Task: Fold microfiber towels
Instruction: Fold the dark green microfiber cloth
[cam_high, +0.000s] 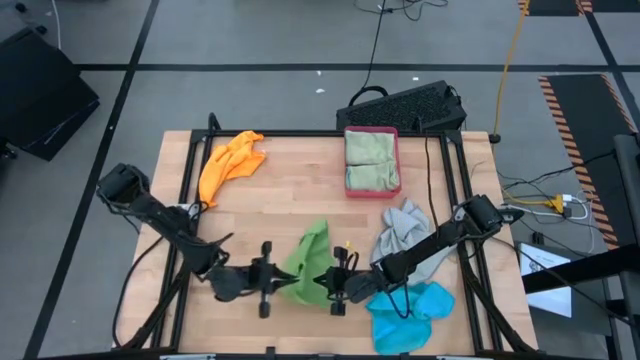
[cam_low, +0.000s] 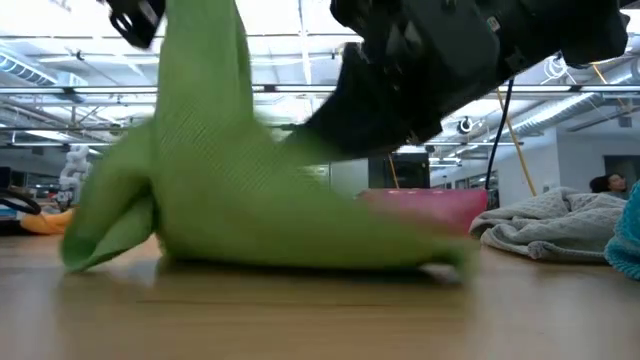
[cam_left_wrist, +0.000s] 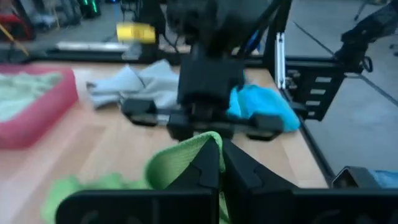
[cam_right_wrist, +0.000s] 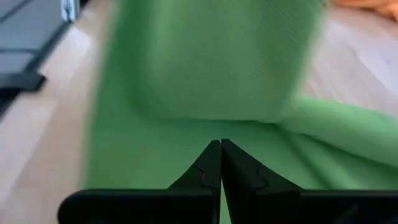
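Both grippers, left (cam_high: 272, 283) and right (cam_high: 330, 284), were pinched tight on the green towel (cam_high: 308, 262) near the table's (cam_high: 270, 200) front edge. The fold was just starting. Next they probably needed to open and let go of it.

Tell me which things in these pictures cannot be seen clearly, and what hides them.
- Low view: the bright green towel and an arm fill the front, hiding most of the pink-red tray.
- High view: the grey towel and blue towel lie partly under the right arm.
- Right wrist view: green cloth fills the picture, so the right gripper's hold is unclear.
- Left wrist view: the left gripper meets the towel's edge; the grip is blurred.
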